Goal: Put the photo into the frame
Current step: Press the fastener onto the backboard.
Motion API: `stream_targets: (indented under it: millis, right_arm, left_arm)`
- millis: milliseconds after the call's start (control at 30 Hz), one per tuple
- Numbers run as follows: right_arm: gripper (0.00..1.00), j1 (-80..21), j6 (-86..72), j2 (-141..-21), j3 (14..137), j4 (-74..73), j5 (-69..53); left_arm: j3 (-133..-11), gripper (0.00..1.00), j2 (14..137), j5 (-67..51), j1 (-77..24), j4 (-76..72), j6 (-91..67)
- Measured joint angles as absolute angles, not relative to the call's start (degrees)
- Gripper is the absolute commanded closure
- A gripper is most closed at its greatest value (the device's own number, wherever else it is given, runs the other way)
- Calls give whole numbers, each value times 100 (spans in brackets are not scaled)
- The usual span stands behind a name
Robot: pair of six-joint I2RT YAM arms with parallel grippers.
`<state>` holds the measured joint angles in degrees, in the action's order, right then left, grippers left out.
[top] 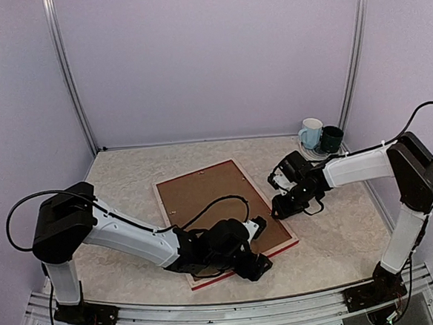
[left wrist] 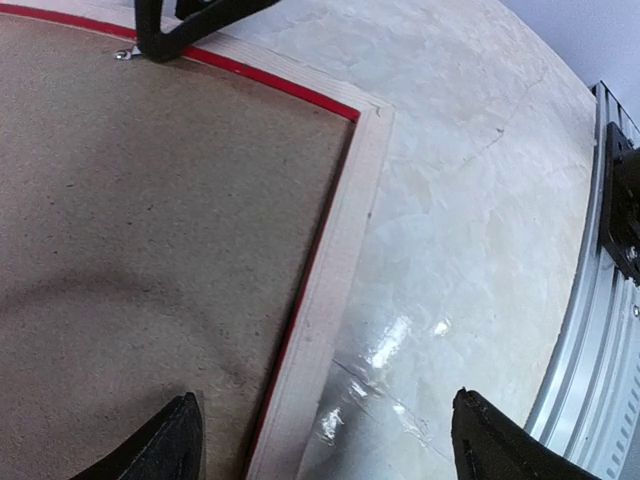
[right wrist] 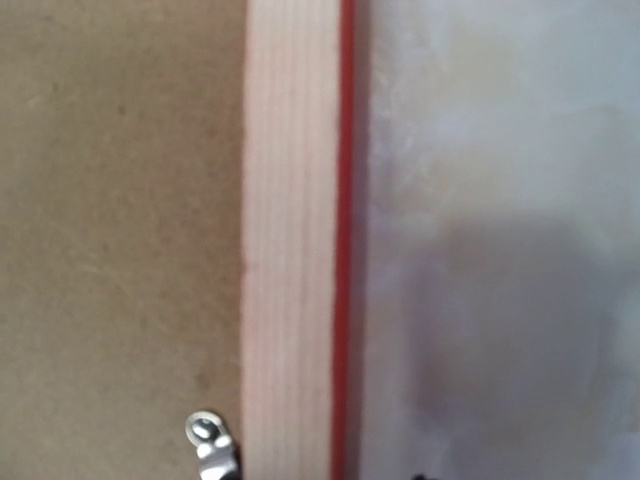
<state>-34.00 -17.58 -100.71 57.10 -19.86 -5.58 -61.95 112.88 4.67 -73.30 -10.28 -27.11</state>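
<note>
Frame (left wrist: 338,260) lay face down, backing board (top: 204,197) up. Left claw (left wrist: 322,395) spread astride frame's near edge, likely steadying it; right claw (top: 282,202) beside frame's right edge, grip state unclear.

Pale lilac walls (top: 209,59) enclose a mottled cream tabletop (top: 121,176); slim metal posts (top: 70,83) rise at the far corners — a ribbed aluminium rail (top: 212,315) lines the near edge; lighting is soft, even.
</note>
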Motion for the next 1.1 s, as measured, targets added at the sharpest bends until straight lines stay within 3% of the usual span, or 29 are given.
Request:
stream_targets:
  millis: [400,867,1100]
  right_arm:
    - [65,-3500,-1796,-10208,5872,-1986,-510]
    - [89,-3588,-1743,-10324,6062,-2108,-456]
    - [88,-3588,-1715,-10324,6095,-2156,-360]
  left_arm:
    - [-6208,29,11373,279,-7417,-1022,-2213]
    - [-6171,56,11450,303,-7360,-1153,-1990]
    - [-6119,60,11452,344,-7334,-1219,-1914]
